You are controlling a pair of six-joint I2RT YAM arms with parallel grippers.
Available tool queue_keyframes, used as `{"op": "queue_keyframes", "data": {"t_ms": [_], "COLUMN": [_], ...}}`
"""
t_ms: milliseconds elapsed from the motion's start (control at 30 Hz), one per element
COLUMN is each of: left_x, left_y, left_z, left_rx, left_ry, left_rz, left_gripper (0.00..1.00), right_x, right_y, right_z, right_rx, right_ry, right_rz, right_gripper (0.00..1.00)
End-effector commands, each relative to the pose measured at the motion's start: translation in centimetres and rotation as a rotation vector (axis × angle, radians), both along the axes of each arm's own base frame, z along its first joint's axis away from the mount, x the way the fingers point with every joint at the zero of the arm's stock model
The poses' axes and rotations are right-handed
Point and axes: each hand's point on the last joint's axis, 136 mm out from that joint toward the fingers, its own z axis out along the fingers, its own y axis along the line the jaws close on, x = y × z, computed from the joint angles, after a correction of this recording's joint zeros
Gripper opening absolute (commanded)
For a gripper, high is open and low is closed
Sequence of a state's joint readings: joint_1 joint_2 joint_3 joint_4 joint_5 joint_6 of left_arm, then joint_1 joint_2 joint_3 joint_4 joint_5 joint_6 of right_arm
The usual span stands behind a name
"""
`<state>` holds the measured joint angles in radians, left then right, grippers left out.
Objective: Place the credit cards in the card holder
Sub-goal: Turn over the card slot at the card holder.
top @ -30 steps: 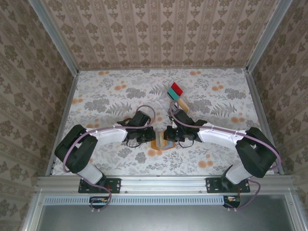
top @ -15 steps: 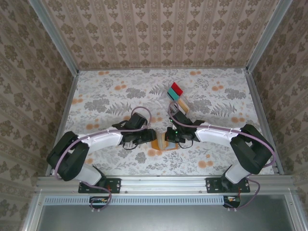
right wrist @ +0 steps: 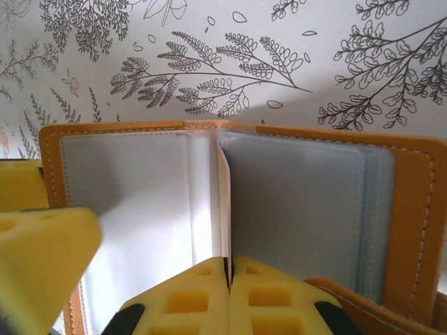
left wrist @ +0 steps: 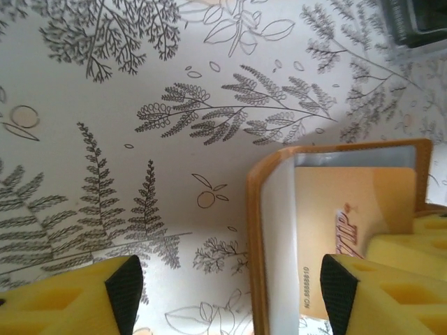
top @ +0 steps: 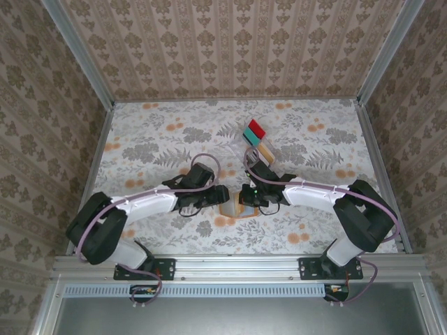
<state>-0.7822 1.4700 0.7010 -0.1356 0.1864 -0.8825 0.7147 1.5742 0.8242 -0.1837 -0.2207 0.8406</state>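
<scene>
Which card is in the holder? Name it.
The gold card marked VIP, held inside the open holder. The red card and teal card lie in a pile farther back on the table.

Credit cards (top: 255, 132) beyond card holder (top: 232, 211)

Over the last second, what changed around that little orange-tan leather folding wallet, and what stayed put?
The left gripper slid right toward the orange-tan leather card holder and opened, apparently letting go of its left side. The right gripper stayed shut on the gold card between the holder's pages. The red and teal cards farther back did not move.
</scene>
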Motion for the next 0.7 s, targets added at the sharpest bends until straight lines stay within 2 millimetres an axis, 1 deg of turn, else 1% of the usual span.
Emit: {"op": "queue_keyframes", "data": {"t_ms": [0,100,167,200,233,367,433,567,667], "left_x": [0.1,0.1,0.1,0.0,0.0,-0.3,-0.3,-0.3,-0.4], "left_y": [-1.3,-1.6,-1.5,-1.3,-1.1,-0.7,-0.7,-0.6,-0.5], "left_z": [0.0,-0.4,-0.5,-0.6,-0.7,-0.9,-0.9,-1.0,-0.9], "left_rx": [-0.018,-0.017,-0.009,0.0,0.012,0.031,0.036,0.047,0.048], "left_ry": [0.002,0.016,0.018,0.021,0.022,0.023,0.022,0.02,0.02], "left_rz": [-0.045,-0.054,-0.06,-0.056,-0.052,-0.065,-0.072,-0.081,-0.084], "left_gripper": [0.55,0.33,0.16,0.11,0.09,0.08,0.08,0.07,0.07], "right_x": [0.0,0.0,0.0,0.0,-0.1,-0.4,-0.9,-1.2,-1.4], "right_y": [-0.3,-0.7,-1.5,-1.9,-2.6,-5.6,-7.1,-8.7,-9.8], "right_z": [-0.2,0.1,0.4,0.7,0.8,1.5,1.6,1.7,1.3], "right_rx": [-0.041,-0.061,-0.101,-0.124,-0.159,-0.299,-0.352,-0.387,-0.438], "right_ry": [0.013,0.006,-0.004,-0.009,-0.012,-0.035,-0.023,-0.016,-0.006], "right_rz": [-0.007,-0.009,-0.016,-0.017,-0.022,-0.041,-0.048,-0.067,-0.072], "right_gripper": [0.04,0.04,0.04,0.04,0.04,0.04,0.04,0.04,0.04]}}
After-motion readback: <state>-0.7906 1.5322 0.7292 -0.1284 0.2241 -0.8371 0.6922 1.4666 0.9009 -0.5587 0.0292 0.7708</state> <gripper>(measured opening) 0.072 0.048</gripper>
